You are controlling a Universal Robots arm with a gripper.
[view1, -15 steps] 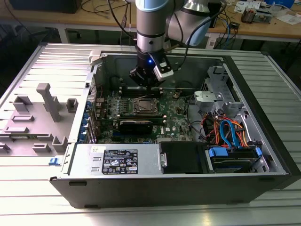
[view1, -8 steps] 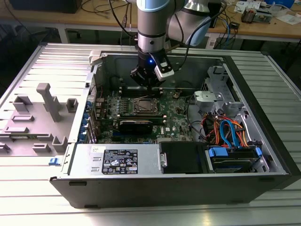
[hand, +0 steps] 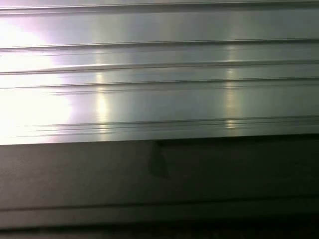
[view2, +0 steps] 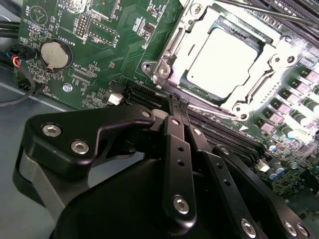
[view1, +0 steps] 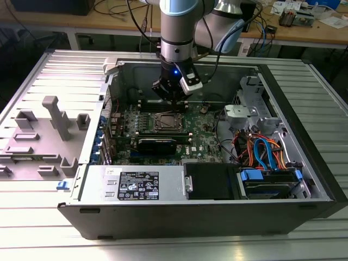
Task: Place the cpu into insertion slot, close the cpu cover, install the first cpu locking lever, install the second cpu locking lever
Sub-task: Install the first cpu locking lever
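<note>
Black gripper (view2: 178, 107) fingers pressed together, holding nothing, beside socket (view2: 172, 62); chip (view2: 224, 55) seated, cover (view2: 279, 50) closed; levers' state unclear.

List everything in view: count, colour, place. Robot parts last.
computer case: one, grey, lying open on the ribbed metal table.
table: one, silver, ribbed, under the case.
circuit board: one, green, on the case floor.
insertion slot: one, silver rim, mid board.
cpu: one, silver-grey, seated in the slot.
cpu cover: one, silver frame, lying flat around the chip.
coin battery: one, silver, on the board beside the socket.
power supply: one, grey with a label, along the case's near edge.
cables: a bundle, orange and blue, at the exterior view's right.
workbench: one, wooden, behind.
arm: one, grey and blue, above the case.
gripper: one, black, jaws together just off the socket's corner.
</note>
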